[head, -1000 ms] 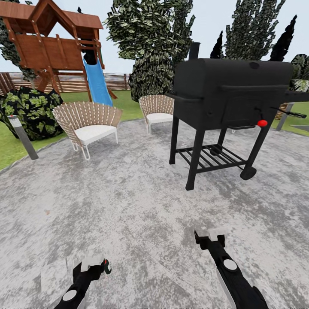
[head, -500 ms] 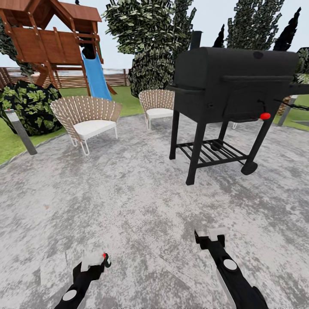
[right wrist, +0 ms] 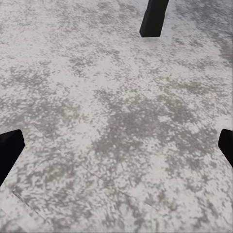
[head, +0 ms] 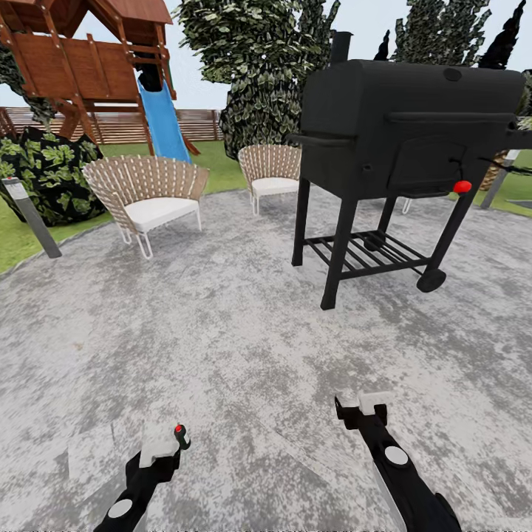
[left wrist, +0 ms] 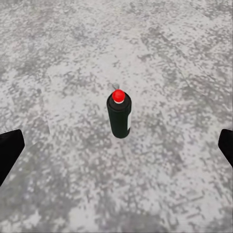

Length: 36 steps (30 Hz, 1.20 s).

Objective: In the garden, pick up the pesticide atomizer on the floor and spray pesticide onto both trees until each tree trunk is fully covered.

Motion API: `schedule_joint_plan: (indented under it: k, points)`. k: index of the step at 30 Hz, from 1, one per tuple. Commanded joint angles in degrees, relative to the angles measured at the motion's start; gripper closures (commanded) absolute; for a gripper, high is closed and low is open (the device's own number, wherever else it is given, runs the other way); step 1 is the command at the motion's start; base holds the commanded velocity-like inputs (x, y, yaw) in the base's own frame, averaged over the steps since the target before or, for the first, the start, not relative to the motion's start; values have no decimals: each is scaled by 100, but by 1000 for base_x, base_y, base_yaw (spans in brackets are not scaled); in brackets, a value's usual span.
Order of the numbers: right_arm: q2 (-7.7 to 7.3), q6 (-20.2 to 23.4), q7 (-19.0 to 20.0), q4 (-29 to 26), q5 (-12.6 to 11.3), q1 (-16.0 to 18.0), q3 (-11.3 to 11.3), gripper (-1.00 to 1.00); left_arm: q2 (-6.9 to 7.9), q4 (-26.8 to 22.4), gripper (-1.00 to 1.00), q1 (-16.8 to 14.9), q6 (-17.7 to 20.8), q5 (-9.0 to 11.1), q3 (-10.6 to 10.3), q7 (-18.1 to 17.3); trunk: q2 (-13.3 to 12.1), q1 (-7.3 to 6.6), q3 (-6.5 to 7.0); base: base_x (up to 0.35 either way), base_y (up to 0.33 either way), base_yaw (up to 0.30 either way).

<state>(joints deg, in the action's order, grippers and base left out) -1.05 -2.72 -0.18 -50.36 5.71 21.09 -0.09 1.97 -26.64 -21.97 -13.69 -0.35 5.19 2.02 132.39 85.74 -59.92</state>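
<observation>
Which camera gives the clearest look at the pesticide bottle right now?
The left wrist view: the pesticide bottle stands upright on the paved floor, whole and centred between the open fingertips. In the head view its red top and most of its dark body show beside the left gripper. The right wrist view looks at bare paving.

pesticide atomizer (head: 179, 436) mostly visible beside left gripper (head: 164, 442) — grill (head: 414, 140), playset (head: 89, 59) cropped

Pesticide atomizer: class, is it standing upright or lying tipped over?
Upright: the pesticide atomizer stands on the floor, red top uppermost.
</observation>
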Motion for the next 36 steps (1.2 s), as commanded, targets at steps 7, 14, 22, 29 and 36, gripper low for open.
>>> schedule_joint_plan:
  k: [7,14,22,29,36]
  points:
    - [0,0,3,0,0,0,0,-100,5,-1,-100,0,0,0,0,0,283,154,-191,0,0,-50]
    - [0,0,1,0,0,0,0,-100,5,0,-100,0,0,0,0,0,563,308,-381,0,0,-98]
    - [0,-3,0,6,0,0,0,-100,5,-1,-100,0,-2,0,0,0,884,484,-598,0,0,-50]
    - [2,-8,0,3,0,0,3,-100,5,-7,-100,0,-2,0,0,0,1087,599,-785,0,0,-2]
    - [0,-9,0,-8,0,0,2,-100,5,-7,-100,0,-2,-7,0,0,1097,617,-946,0,0,0]
